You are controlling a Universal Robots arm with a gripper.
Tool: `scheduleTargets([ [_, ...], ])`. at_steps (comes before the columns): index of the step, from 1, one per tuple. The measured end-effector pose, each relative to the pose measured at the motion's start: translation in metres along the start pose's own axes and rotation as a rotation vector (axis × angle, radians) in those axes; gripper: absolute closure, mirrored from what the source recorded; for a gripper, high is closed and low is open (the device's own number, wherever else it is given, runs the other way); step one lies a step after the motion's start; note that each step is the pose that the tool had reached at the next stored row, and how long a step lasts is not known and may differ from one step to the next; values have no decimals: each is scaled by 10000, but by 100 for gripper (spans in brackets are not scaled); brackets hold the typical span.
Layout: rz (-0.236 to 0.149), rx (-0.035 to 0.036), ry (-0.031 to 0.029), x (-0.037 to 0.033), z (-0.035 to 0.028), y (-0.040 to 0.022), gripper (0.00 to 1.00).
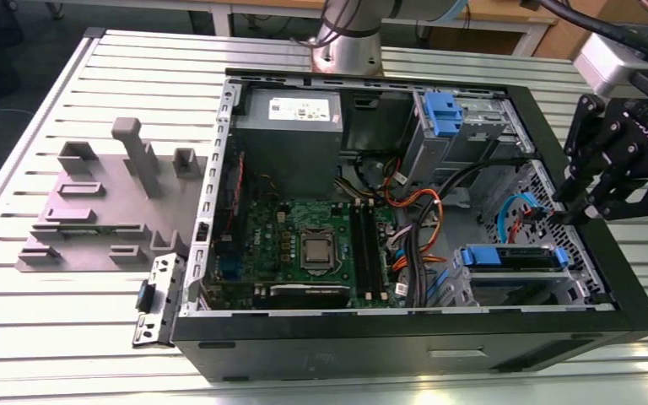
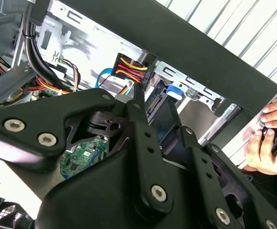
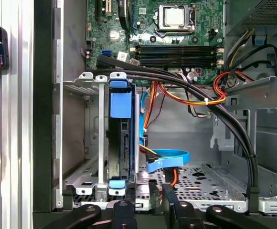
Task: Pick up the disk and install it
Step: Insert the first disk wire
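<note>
and there was the one gripper (image 1: 585,207), hanging over the three o'clock wall of the open case (image 1: 358,346) in the exterior view, its two fingers (image 3: 124,212) parted with nothing between them: released, empty. one disk (image 1: 510,257), blue caddy and all, sat at four o'clock inside the case. in the first wrist view it stood on edge in the metal drive cage (image 3: 93,138), close by the fingertips, with one blue data cable (image 3: 169,160) just beside it. a second blue caddy (image 1: 442,114) showed at one o'clock. one grey power-supply box (image 1: 290,114) lay at eleven and one processor socket (image 1: 316,247) at eight. out at nine o'clock one grey fixture plate (image 1: 99,202) lay on the slatted table (image 1: 31,337). one person's hand (image 2: 272,138) rested beside the case's outer wall in the second wrist view.
</note>
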State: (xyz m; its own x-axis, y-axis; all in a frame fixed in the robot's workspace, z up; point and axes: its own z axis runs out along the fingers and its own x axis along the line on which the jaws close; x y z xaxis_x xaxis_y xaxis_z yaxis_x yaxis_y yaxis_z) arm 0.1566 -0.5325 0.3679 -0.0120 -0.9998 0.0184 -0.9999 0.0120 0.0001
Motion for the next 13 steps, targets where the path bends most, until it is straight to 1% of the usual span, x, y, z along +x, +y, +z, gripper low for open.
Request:
scheduleTargets([
  [4, -13, -2, 9, -21, 27, -1, 64],
  [6, -18, -18, 12, -31, 36, -9, 64],
  [11, -18, -155, 14, -50, 58, -56, 64],
  [13, -18, -176, 25, -52, 72, -70, 64],
])
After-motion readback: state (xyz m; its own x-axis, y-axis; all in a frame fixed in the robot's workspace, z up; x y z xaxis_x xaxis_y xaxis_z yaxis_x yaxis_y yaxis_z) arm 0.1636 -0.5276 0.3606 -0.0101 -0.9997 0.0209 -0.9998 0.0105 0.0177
